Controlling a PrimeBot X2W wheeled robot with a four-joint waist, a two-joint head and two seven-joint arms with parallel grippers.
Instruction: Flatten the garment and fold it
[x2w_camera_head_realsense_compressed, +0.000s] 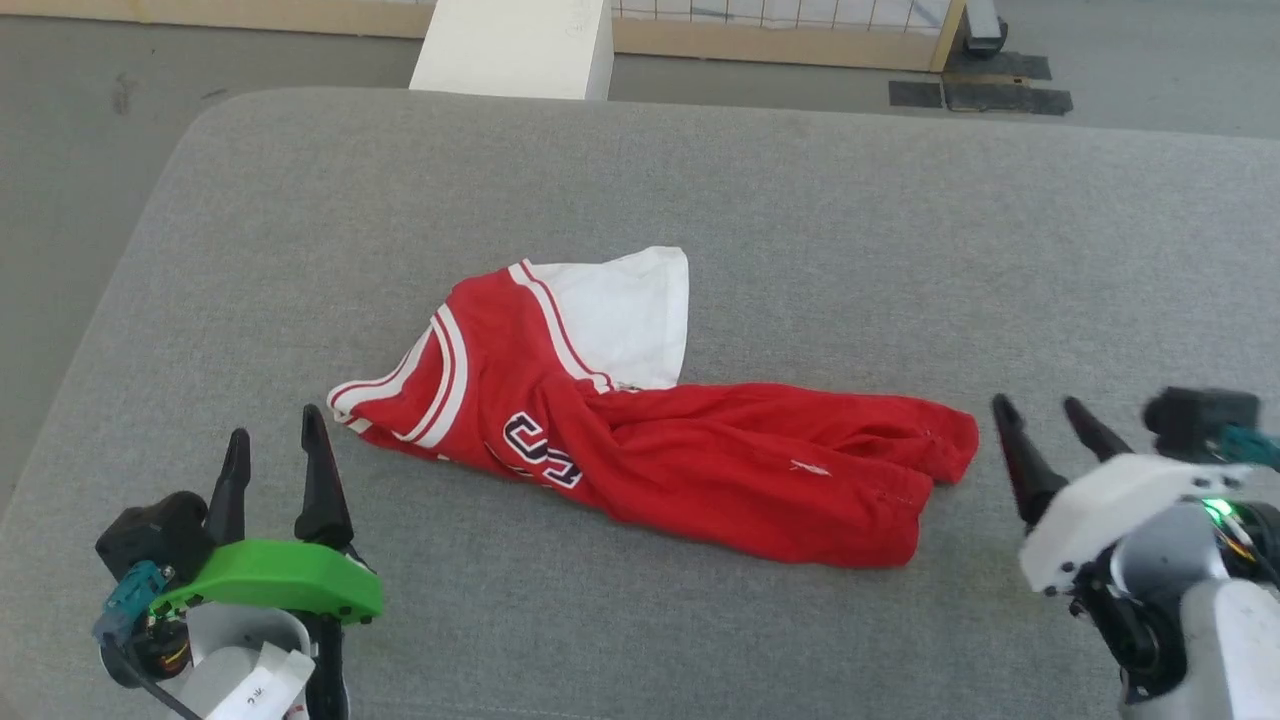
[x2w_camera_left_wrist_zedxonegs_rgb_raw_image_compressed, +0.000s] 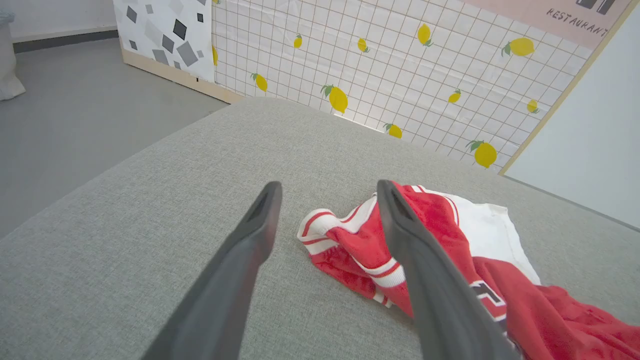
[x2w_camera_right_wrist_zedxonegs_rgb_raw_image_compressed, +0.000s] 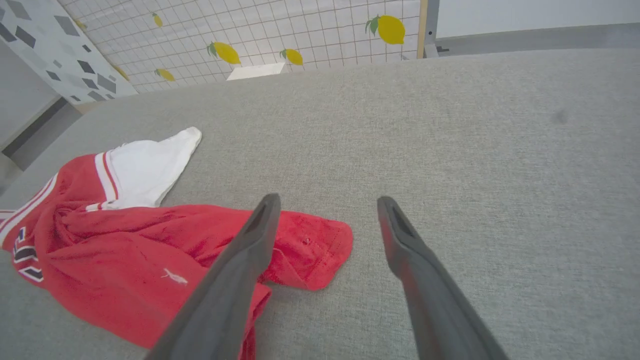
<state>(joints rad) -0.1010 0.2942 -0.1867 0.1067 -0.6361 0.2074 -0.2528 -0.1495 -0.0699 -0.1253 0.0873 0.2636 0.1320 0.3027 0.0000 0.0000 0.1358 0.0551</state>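
Garment (x2w_camera_head_realsense_compressed: 700, 470) lies crumpled near the middle of the grey padded surface (x2w_camera_head_realsense_compressed: 800, 200), somewhat closer to its near edge. You can see its striped end pointing toward the left edge, its plain red end toward the right edge, and a white panel toward the far edge. Your left gripper (x2w_camera_head_realsense_compressed: 275, 423) sits near the striped end, jaws spread and empty. Your right gripper (x2w_camera_head_realsense_compressed: 1034, 401) sits just beside the red end, jaws likewise spread, grasping nothing.
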